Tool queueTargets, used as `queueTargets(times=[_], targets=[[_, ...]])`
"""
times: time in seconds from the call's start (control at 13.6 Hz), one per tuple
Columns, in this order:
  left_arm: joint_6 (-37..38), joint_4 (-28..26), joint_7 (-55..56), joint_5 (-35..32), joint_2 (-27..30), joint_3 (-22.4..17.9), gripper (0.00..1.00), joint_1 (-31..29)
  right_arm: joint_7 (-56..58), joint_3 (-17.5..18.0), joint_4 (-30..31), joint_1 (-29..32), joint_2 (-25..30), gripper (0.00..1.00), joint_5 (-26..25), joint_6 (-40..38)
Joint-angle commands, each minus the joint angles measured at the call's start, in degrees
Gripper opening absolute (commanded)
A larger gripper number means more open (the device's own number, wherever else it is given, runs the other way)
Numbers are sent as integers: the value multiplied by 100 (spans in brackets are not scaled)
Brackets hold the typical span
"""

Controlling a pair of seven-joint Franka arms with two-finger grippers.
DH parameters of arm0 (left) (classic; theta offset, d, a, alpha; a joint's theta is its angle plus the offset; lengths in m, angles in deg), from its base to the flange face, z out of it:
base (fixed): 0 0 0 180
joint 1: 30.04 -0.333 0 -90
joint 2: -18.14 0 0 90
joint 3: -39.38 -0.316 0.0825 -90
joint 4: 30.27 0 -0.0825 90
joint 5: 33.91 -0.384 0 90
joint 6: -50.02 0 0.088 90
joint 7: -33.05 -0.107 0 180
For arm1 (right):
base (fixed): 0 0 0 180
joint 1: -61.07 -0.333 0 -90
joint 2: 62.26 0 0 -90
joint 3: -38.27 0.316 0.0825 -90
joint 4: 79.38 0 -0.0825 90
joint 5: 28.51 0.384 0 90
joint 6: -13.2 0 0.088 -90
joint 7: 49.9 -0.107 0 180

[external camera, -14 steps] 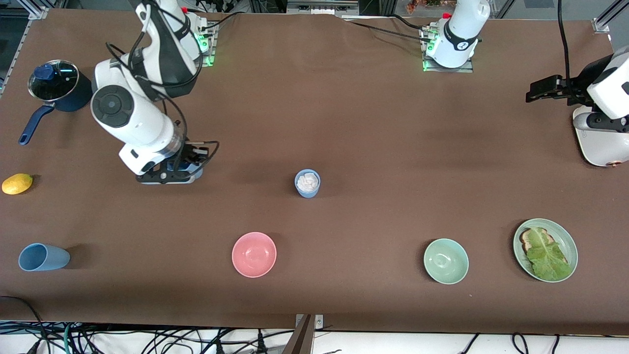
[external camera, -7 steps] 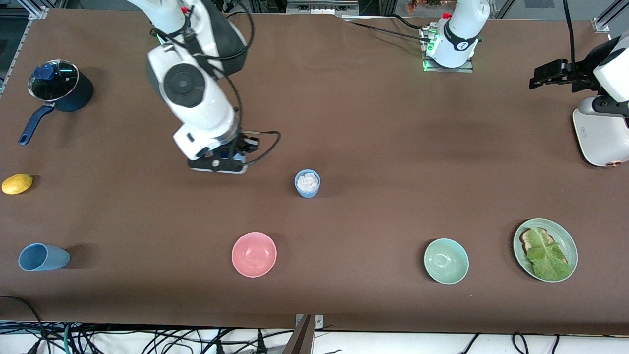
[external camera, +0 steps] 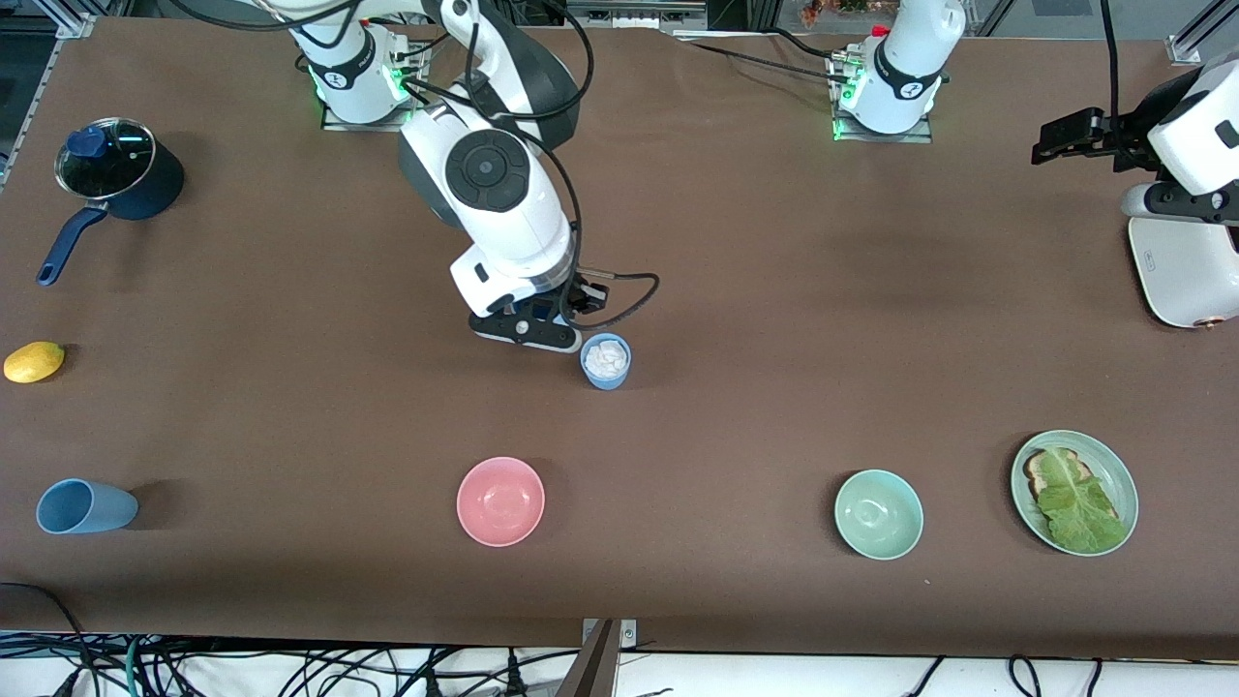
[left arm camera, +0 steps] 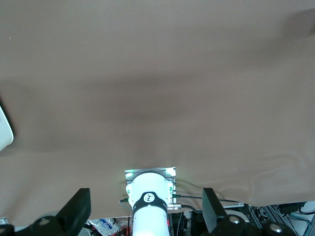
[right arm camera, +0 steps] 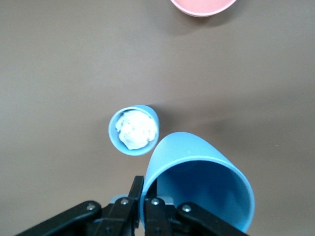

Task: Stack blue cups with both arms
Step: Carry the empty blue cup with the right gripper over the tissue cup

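My right gripper [external camera: 528, 331] is shut on the rim of a light-blue cup [right arm camera: 202, 187], one finger inside it and one outside. It hangs just beside a second blue cup [external camera: 606, 361] that stands upright mid-table and holds something white and crumpled; this cup also shows in the right wrist view [right arm camera: 133, 130]. A third blue cup [external camera: 85, 506] stands upright near the front edge at the right arm's end. My left gripper [external camera: 1070, 136] is open and empty, held high at the left arm's end, its fingers wide apart in the left wrist view [left arm camera: 143, 216].
A pink bowl [external camera: 500, 500], a mint-green bowl [external camera: 878, 514] and a green plate [external camera: 1121, 484] with toast and lettuce stand along the front. A lidded dark pot [external camera: 116, 174] and a lemon [external camera: 34, 361] are at the right arm's end. A white appliance [external camera: 1186, 276] sits under the left arm.
My right arm has swung from the right arm's end toward mid-table with the blue cup in its grip, arriving beside the filled cup. The left arm has shifted slightly.
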Motion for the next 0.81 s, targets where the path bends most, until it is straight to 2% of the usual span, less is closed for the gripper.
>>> queueTargets(times=[0.0, 0.22, 0.44, 0.73], targets=[[-121, -432, -122, -44, 363, -6, 100, 27, -215, -208, -873, -297, -511, 0, -89, -81], [-139, -485, -122, -44, 407, -6, 100, 27, -233, -217, -989, -359, -669, 0, -89, 226], [-95, -433, -131, -44, 250, -6, 100, 9, -242, -410, -989, -534, -784, 0, -89, 306], [-95, -424, -122, -44, 232, 38, 100, 9, -531, -446, -980, -658, -907, 0, -124, 385]])
